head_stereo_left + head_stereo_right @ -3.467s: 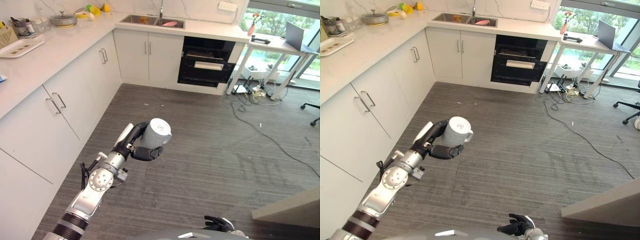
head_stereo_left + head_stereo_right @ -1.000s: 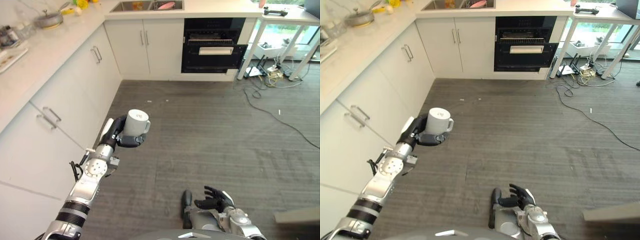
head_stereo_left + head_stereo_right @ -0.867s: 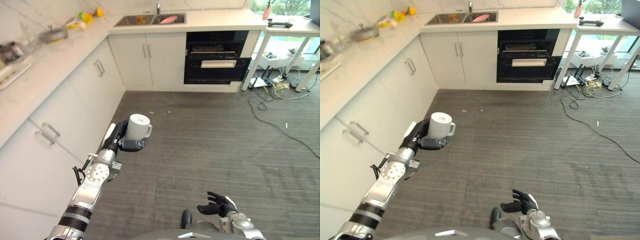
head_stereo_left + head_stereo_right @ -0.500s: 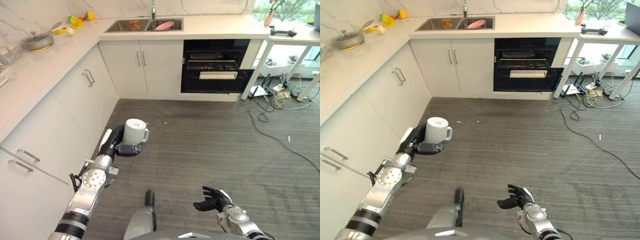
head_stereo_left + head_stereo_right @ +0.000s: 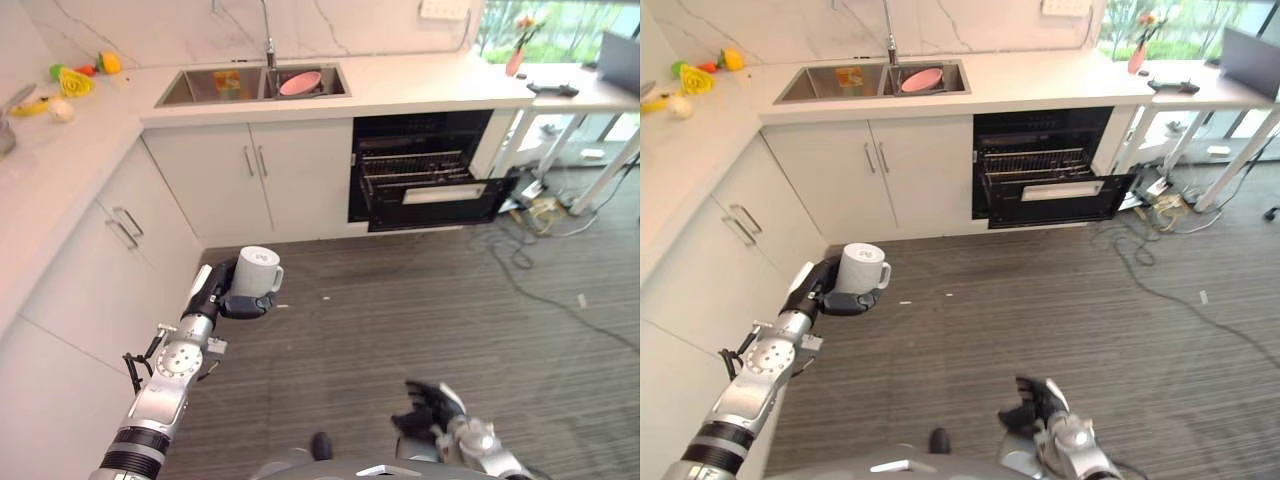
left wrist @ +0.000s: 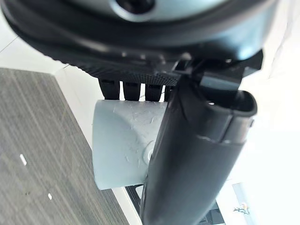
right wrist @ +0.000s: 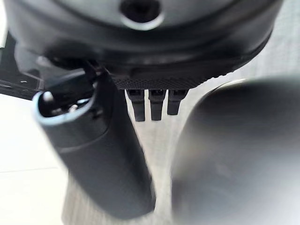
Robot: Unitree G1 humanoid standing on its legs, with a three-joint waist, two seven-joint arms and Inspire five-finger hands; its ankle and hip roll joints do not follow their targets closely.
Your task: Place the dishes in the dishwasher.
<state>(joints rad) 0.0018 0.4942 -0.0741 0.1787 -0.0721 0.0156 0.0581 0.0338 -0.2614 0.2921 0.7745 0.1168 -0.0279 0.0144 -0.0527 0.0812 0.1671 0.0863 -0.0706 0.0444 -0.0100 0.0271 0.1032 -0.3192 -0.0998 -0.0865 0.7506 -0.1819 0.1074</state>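
Bright daylight pours in from the windows (image 5: 560, 20) at the far right and whitens the countertop (image 5: 420, 85), the floor (image 5: 1160, 300) shows only soft shadows, and my right hand (image 7: 108, 154) is smeared out of focus close up.

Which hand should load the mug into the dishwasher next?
Left. The left hand is already curled round the white mug, held upside down above the floor. The right hand hangs low, holding nothing. The dishwasher stands open ahead, rack showing.
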